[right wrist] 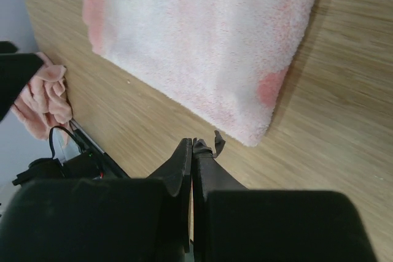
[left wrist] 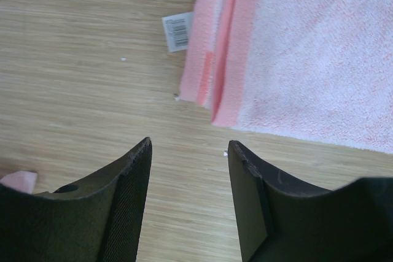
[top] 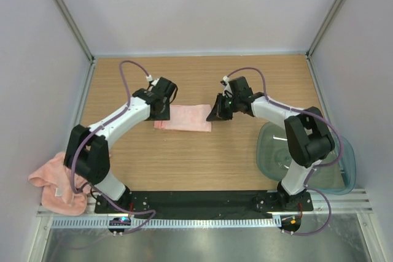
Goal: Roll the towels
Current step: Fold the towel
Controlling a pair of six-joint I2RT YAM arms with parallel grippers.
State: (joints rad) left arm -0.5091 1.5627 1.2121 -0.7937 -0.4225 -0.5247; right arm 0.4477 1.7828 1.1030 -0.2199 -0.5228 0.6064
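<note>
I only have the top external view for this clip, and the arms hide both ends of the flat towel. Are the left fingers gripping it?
Observer: No. The left fingers are open over the bare table, just short of the towel.
Operator: And the right ones?
Observer: The right fingers are pressed shut with nothing between them, just off a towel corner.
Operator: Anything else hidden at the edge?
Observer: A small white label sticks out from the folded layers at the left arm's end.
</note>
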